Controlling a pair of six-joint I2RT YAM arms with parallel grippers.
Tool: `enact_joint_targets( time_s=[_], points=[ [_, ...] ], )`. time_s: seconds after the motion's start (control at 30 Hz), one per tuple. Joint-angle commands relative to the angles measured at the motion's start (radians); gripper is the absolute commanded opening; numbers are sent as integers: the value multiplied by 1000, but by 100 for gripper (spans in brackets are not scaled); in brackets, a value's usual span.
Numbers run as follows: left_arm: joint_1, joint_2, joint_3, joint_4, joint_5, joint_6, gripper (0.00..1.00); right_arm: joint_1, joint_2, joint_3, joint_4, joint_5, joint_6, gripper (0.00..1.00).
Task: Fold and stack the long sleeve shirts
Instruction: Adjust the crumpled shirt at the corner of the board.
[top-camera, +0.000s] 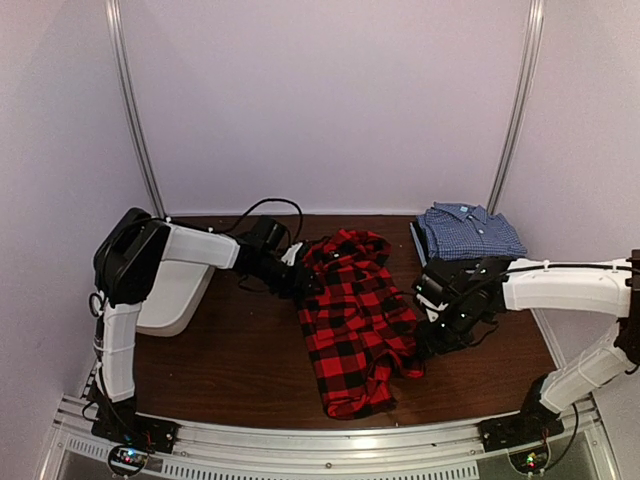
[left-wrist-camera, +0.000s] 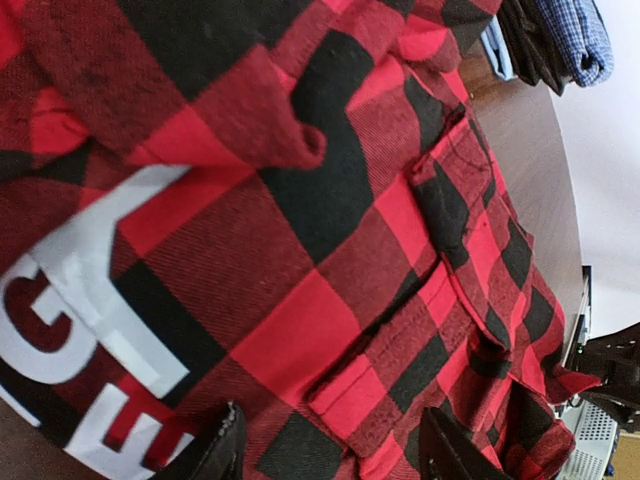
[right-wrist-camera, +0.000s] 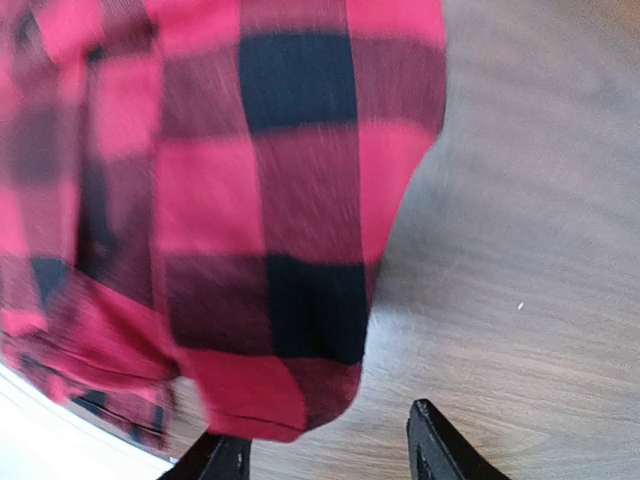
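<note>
The red-and-black plaid shirt (top-camera: 355, 320) lay loosely bunched in the middle of the dark wooden surface (top-camera: 240, 360). Its long axis ran from the far side toward the near edge, leaning slightly right at the near end. The blue-and-white check shirt (top-camera: 470, 232) sat already folded at the far right corner, well apart from the plaid one.

The left end effector (top-camera: 290, 272) hung at the plaid shirt's far left edge, so the cloth lay to its right. In the left wrist view its fingers (left-wrist-camera: 225, 445) were spread, with plaid filling the view beyond them and nothing pinched. The right end effector (top-camera: 435, 335) was just beside the shirt's right edge, nearer the hem, so the cloth lay to its left. Its jaws stood spread over bare wood, with a rounded fold of fabric just beyond the left finger (right-wrist-camera: 225, 460).

Each arm was close to its own side, so a next fold would likely call for both ends along that axis.

The flannel looked thick, soft and limp, with large squares, a stitched pocket flap (left-wrist-camera: 440, 200) and white block lettering (left-wrist-camera: 70, 330). The check cloth looked thinner and crisper. A white tub (top-camera: 175, 290) stood at the left.
</note>
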Motion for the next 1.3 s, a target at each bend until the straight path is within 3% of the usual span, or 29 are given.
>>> enact_joint_targets(
  time_s=[0.0, 0.17, 0.33, 0.57, 1.07, 1.27],
  points=[
    [-45, -51, 17, -19, 8, 18, 60, 5, -16, 135, -15, 102, -5, 56],
    [-90, -66, -15, -3, -6, -19, 60, 6, 44, 192, 86, 111, -23, 52],
    [-135, -63, -24, 8, 22, -31, 59, 22, 158, 203, 215, 7, -55, 44],
    [-150, -57, -126, 44, 87, -24, 59, 44, 262, 136, 333, -117, -101, 41],
    [-10, -73, -234, -128, -68, 83, 58, 139, 217, -62, 266, -217, -152, 50],
    [14, -49, -217, -145, -81, 98, 58, 176, 155, -93, 183, -159, -130, 57]
  ],
)
